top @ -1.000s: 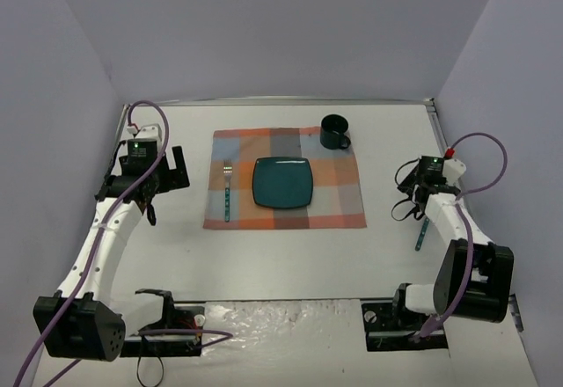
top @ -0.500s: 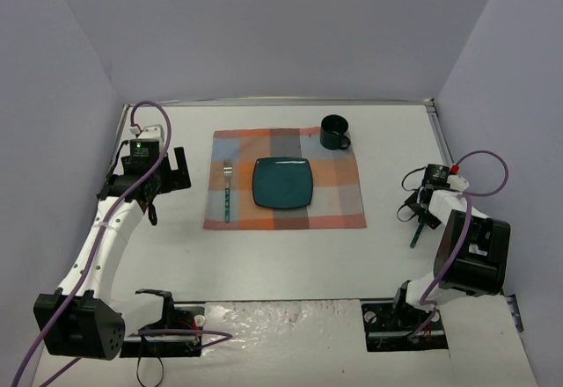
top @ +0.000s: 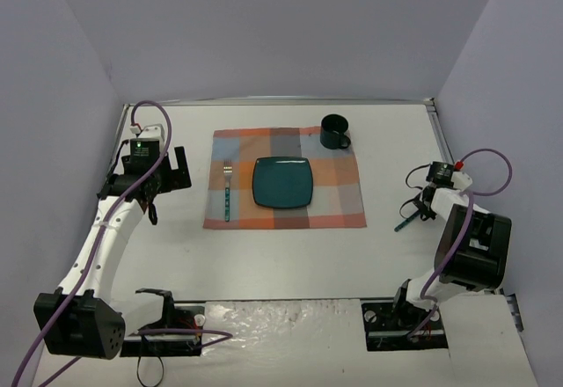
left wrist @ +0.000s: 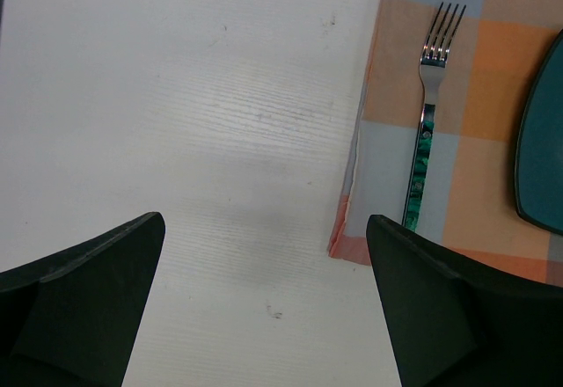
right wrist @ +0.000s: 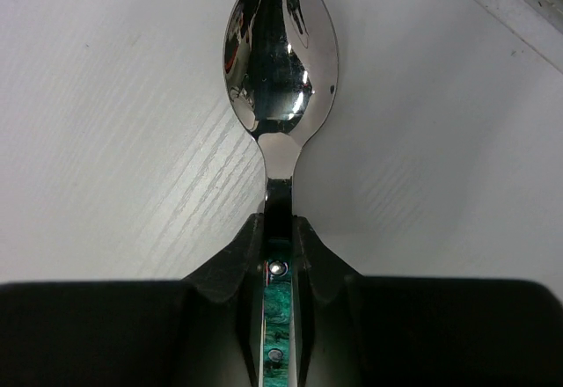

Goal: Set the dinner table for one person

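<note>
Right arm (top: 464, 244) folded low, fingers (right wrist: 227, 268) pinching spoon (right wrist: 281, 62) handle, left fingers (left wrist: 84, 303) spread wide

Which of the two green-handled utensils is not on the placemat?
The spoon, clamped in the right gripper's jaws, out to the right of the placemat; the fork lies on the placemat, left of the plate.

glossy metal spoon (right wrist: 281, 62), matt table (right wrist: 106, 141)
</note>
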